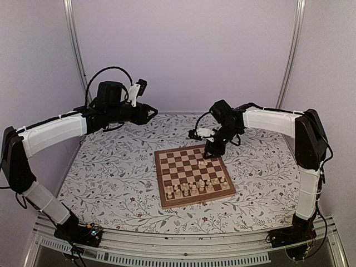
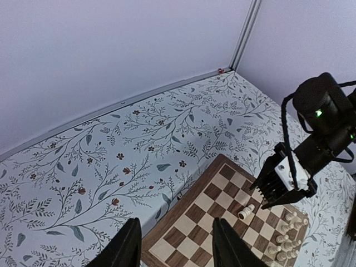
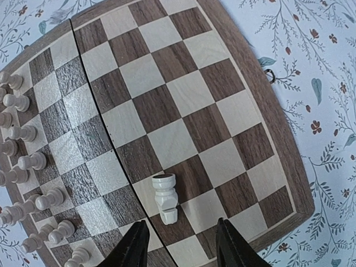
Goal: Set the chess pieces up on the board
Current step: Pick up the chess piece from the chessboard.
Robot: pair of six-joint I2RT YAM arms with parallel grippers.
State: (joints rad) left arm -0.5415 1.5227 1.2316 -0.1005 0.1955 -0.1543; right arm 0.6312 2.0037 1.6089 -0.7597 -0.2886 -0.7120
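Lying piece [image 3: 165, 197]: on its side toward the far side of the board [image 1: 178, 161], in the gap before the fingers of the right hand [image 3: 181, 227] and touched by neither. You will want it upright before it counts.
Right hand: fingers apart with nothing clamped, low over that piece; I judge it hangs there to stand the piece up or take a fresh grip.
Left hand [image 2: 177, 229]: fingers apart and empty, raised over the desk [image 1: 111, 167] left of the board, likely parked clear so the arms don't cross.
Chess pieces [image 1: 197, 186]: the rest stand in roughly two rows at the board's near edge — the home ranks.
Hard to read: the fallen piece is perhaps a rook. The right wrist view cuts off the rows' end and most of each finger — you can't count the set from here.
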